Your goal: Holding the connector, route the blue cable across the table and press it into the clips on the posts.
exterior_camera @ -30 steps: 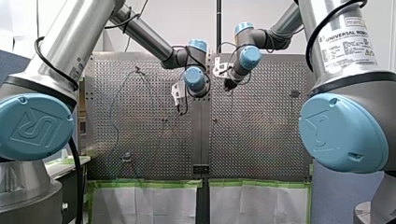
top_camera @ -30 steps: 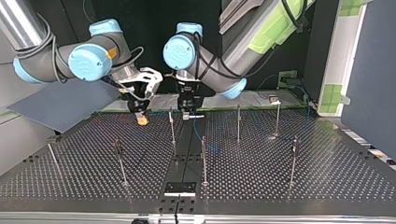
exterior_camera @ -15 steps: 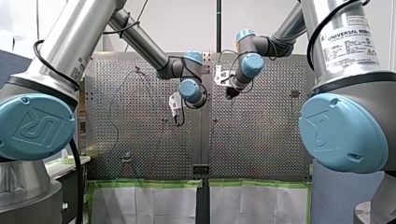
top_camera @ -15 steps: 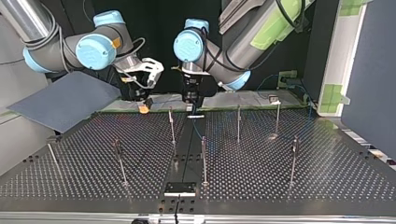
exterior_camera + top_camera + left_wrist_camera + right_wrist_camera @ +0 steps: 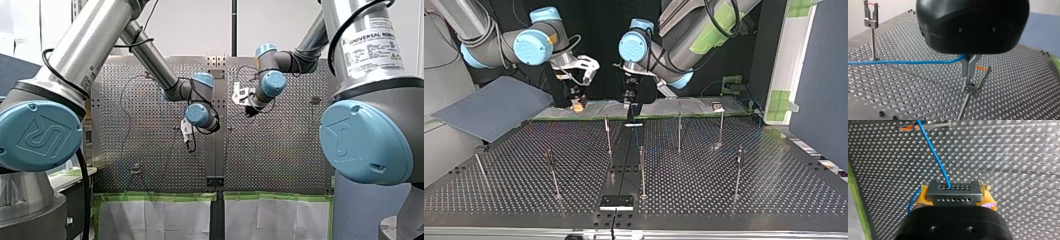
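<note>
Fingers (image 5: pixel 965 68) pinched on blue cable (image 5: pixel 905 62), left gripper (image 5: pixel 968 75) hanging over post clip (image 5: pixel 976 86); right gripper's (image 5: pixel 954 195) pads (image 5: pixel 920 201) clamping connector (image 5: pixel 953 193).

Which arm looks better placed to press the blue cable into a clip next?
Probably my left: the left pincer grips the blue cable right by a clip. The right pincer is tied up holding the connector.

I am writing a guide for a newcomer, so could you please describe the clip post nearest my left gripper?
On the perforated table in the left wrist view, find my left gripper, shut on the blue cable. The post is the thin rod with a forked clip just under its fingertips. The other post stands far off, beyond the cable.
</note>
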